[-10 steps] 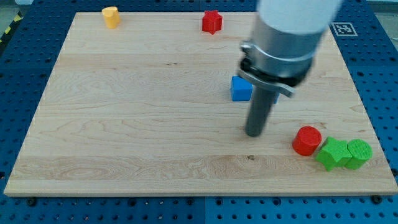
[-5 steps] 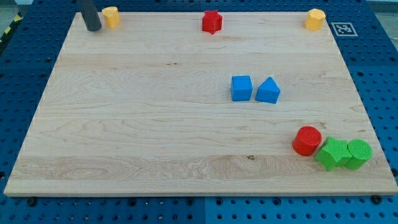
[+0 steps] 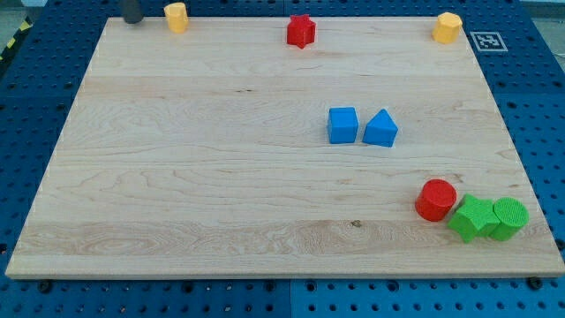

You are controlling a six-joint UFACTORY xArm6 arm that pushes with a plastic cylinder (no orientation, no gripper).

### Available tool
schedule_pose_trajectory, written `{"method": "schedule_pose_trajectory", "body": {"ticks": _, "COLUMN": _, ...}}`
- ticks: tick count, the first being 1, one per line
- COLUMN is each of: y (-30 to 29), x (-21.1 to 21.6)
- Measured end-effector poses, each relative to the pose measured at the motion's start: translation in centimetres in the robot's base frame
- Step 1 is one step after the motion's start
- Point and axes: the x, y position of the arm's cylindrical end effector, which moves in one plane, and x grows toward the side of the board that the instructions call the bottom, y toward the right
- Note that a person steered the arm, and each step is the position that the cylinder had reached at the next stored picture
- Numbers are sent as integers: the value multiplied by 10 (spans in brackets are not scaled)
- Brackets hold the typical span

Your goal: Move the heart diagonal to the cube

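Wooden board [image 3: 177, 194] on a blue pegboard bench, single cam view. My tip [image 3: 132, 21] sat at the top-left edge, just left of the yellow heart [image 3: 177, 17], not clearly touching. No pincer on this rig, bare rod only, so nothing to spread or pinch. Blue cube [image 3: 342, 124] was mid-board, just left of the blue triangular block [image 3: 381, 129]. Heart was well apart from the cube; I judged the task barely begun, w/ most of the push left.
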Motion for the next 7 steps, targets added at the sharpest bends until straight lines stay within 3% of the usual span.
{"method": "schedule_pose_trajectory", "body": {"ticks": 4, "y": 150, "x": 1}}
{"method": "schedule_pose_trajectory", "body": {"ticks": 7, "y": 209, "x": 28}}
